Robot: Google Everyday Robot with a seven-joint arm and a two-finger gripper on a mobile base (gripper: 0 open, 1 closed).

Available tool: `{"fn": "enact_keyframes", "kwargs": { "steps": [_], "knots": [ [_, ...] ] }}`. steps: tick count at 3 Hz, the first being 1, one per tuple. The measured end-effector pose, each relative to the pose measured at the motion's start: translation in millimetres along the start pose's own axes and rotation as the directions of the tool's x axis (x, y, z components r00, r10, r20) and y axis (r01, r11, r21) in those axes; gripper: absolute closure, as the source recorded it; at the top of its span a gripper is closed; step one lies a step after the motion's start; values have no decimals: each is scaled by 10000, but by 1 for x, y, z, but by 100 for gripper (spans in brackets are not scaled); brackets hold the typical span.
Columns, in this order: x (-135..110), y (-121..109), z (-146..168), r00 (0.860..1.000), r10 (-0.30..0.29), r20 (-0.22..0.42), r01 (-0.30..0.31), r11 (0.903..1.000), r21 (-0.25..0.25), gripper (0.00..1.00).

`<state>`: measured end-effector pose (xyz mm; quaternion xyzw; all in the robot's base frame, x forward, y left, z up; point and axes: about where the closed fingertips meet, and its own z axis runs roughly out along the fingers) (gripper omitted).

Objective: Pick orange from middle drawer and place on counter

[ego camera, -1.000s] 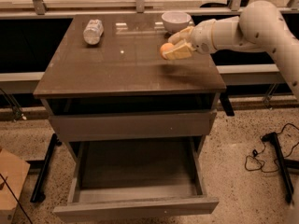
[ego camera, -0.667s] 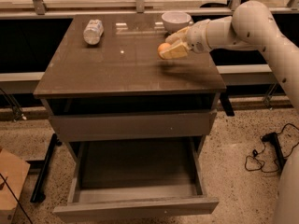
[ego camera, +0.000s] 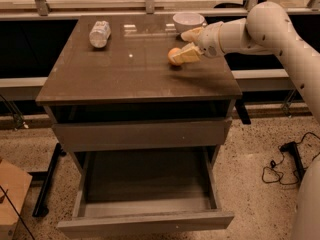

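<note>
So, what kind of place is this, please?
Probably a robot test lab: a lone drawer cabinet on a speckled floor, loose cables, and the gripper over the counter beside the orange.

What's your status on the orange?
Gripper over counter, right side, against the orange. Orange out of middle drawer, at counter level. White bowl close behind gripper; bottle well clear.

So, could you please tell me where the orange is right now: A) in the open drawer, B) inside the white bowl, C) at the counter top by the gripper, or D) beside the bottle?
C: the orange shows at the tip of the gripper, over the counter.
</note>
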<state>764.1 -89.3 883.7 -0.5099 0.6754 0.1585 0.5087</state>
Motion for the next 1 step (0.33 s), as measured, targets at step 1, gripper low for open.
{"fn": "enact_keyframes", "kwargs": {
  "steps": [1],
  "knots": [
    [0,1,2,10000,1,5,-1,10000,-35,0]
  ]
}}
